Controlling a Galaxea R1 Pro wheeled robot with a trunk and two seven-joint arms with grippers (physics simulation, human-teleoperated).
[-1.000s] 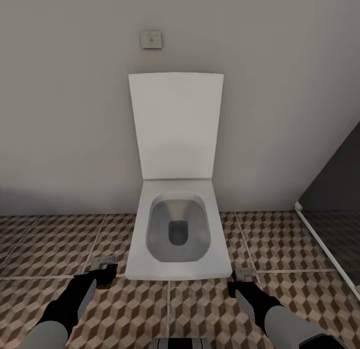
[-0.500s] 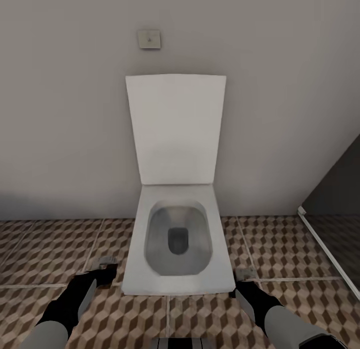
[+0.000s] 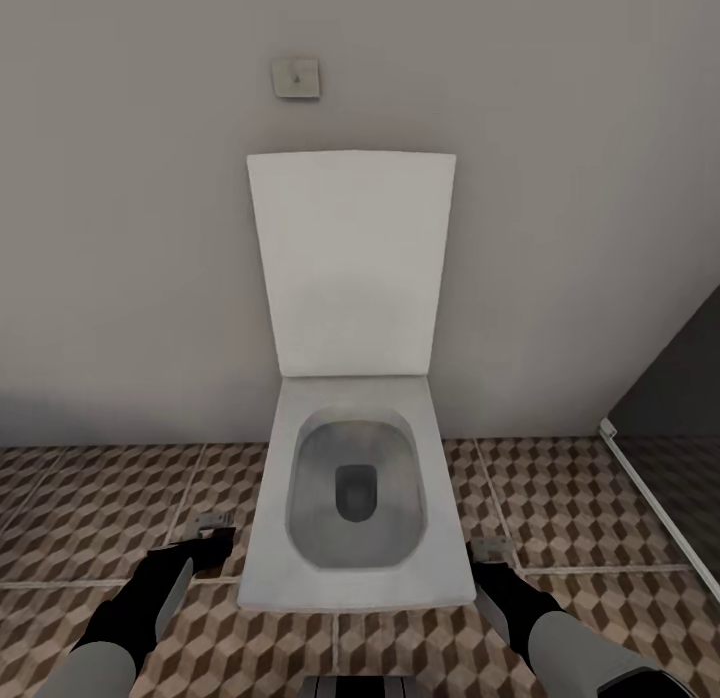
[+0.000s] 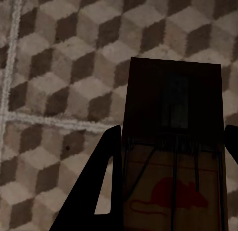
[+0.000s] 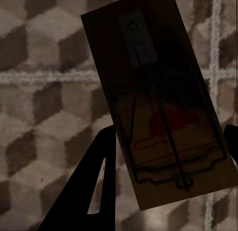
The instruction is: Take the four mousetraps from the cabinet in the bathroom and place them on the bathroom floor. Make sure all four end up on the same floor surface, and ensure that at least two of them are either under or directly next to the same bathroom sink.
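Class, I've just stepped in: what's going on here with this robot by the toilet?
The robot faces an open toilet on the tiled floor, arms low on either side of it. Each end effector carries a mousetrap: the left end effector is shut on one mousetrap, and the right end effector on another mousetrap. Both traps hang above the cube-patterned tiles and are not yet set down.

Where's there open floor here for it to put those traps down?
Tiled floor lies bare between the toilet and the wall, to its left. A narrower bare strip runs between the toilet and the dark partition. Right beside the toilet, where both arms hang, it's tight.
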